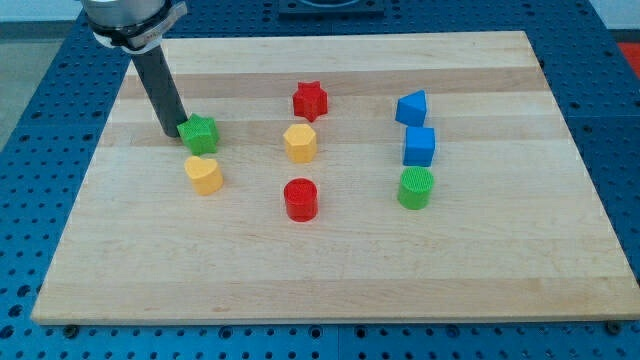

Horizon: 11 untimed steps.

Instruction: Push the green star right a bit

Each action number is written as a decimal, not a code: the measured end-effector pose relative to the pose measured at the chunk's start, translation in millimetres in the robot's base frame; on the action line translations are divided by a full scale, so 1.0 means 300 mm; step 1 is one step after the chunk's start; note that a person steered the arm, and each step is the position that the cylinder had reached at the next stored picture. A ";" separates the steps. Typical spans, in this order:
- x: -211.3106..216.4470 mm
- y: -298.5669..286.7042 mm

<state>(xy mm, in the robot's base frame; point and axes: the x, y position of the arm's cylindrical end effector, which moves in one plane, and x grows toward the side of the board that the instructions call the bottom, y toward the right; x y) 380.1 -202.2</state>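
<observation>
Eight blocks on the wooden tabletop (330,275), one camera view only. No fingers on this rig, so no open or closed state to tell; just a dark rod.

My tip (173,134) is down on the tabletop near the left edge, towards the top-left corner, touching or just beside the left side of the green star (201,133).

Yellow heart-like block (204,174) sits just below the green star, towards the bottom edge.

Mid-tabletop column: red star (310,100) nearest the top edge, yellow hexagon (300,143) just below it, red cylinder (300,199) below that.

Column nearer the right edge: blue block, shape unclear (411,107), blue cube (419,146) just beneath it, green cylinder (415,187) beneath that. All three close together, well apart from the green star.
</observation>
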 end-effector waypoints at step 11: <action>0.022 0.082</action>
